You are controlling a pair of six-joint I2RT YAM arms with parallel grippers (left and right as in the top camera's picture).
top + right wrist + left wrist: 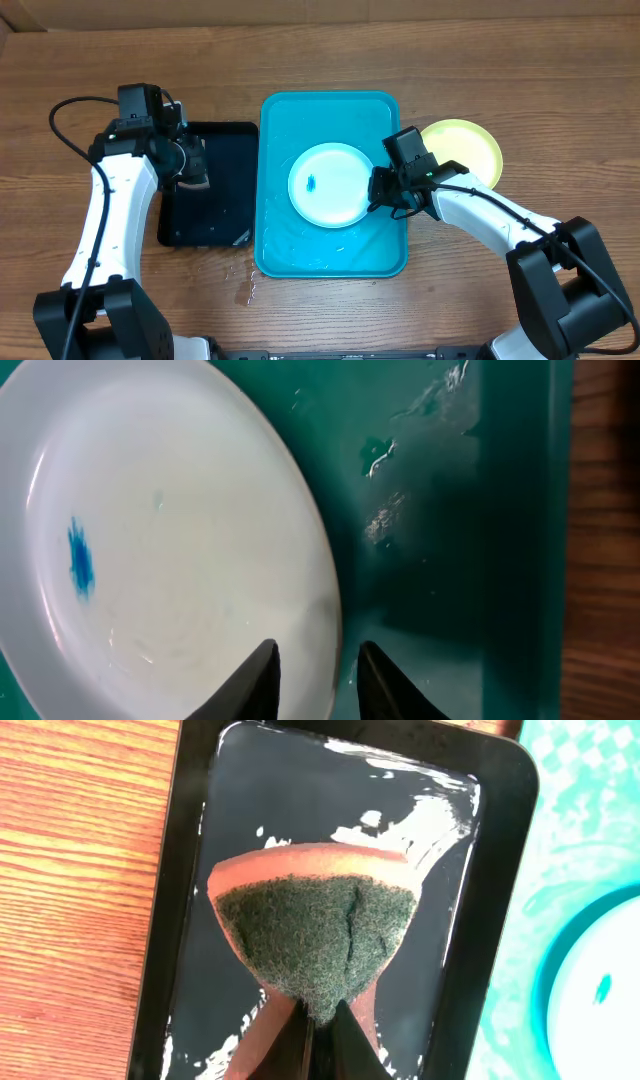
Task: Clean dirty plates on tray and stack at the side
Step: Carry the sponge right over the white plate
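Fingers of the left gripper (318, 1025) are squeezed right together on the narrow end of a wedge-shaped sponge (315, 935). It has an orange-brown body and a dark green scouring face, and the pad fans out wide beyond the tips. Beneath fingers and sponge lies a small black rectangular plastic tray (170, 920), glossy and streaked with pale wet patches. Whether the sponge touches it, I cannot tell. Off to these fingers' right, past the black rim, begins the large turquoise-blue rectangular plastic tray (290, 240). The two trays sit side by side on the brown wooden table (80, 60).

On the right gripper (315, 675), the two dark fingers stand partly apart, astride the edge of a round light blue plastic plate (180, 540) with a pale centre. One tip is over the plate's inner side and the other over the tray floor just outside, with the rim in the gap. A sliver of turquoise shows between the rim and the outer finger, so nothing is clamped.

That plate lies flat near the middle of the turquoise tray. A small blue smudge (80, 560) marks it past its centre, away from the fingers. Wet droplets (385, 520) glint on the tray floor ahead of the outer finger. Back behind these fingers, outside the tray on the table, rests a round yellow-green plastic plate (470, 145), near the tray's rim.
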